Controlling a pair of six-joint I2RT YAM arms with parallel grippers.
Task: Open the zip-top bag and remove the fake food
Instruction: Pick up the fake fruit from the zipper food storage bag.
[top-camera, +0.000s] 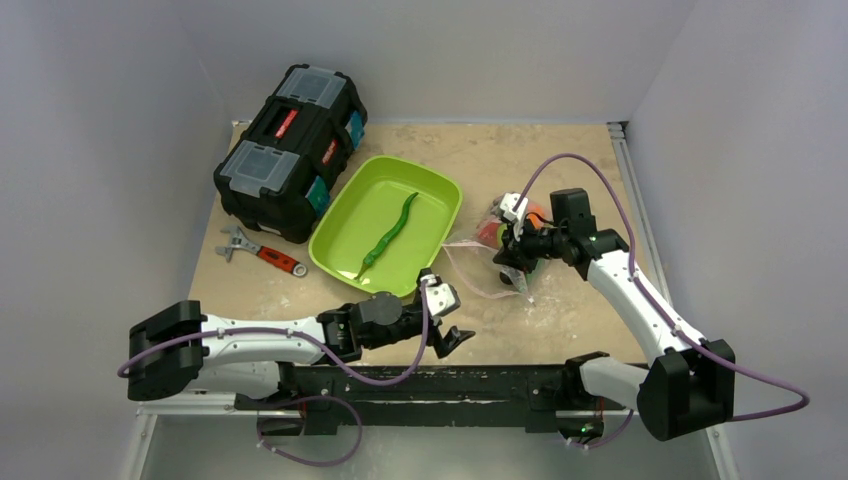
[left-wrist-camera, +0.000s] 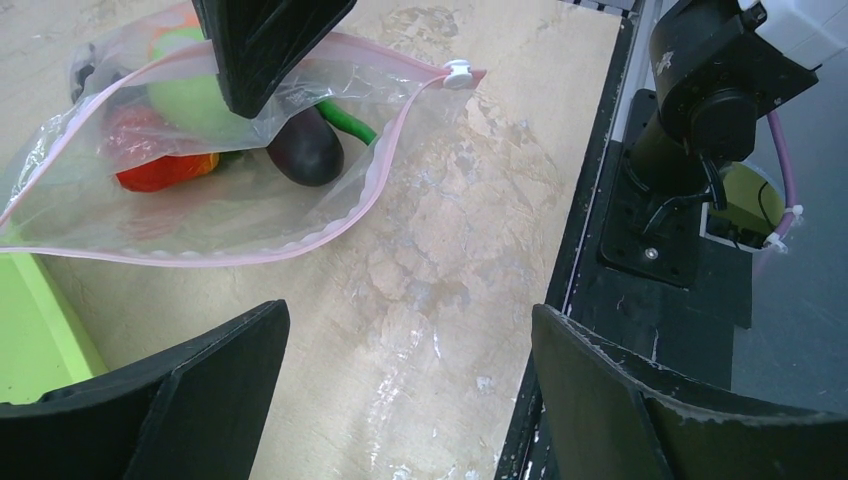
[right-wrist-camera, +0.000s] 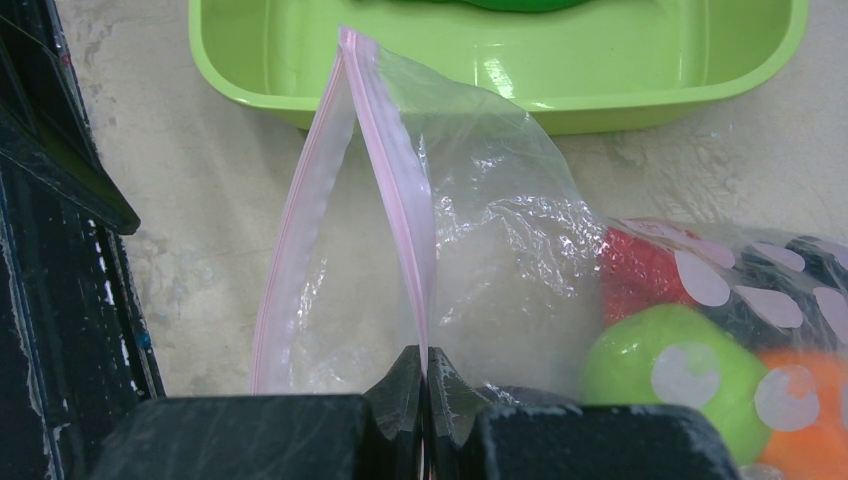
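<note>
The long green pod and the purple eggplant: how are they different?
The green pod is long, thin and wiggly; the purple eggplant is short and fat. The green pod lies out in the lime-green tray; the purple eggplant sits inside the zip-top bag, near its open mouth. Both are toy food, lying down.

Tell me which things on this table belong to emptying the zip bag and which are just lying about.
Belong to the job:
- zip-top bag, mouth open
- eggplant, red pepper and lime-green ball inside it
- long green pod, already in the lime-green tray

Just lying about:
- black toolbox
- red-handled wrench
</note>
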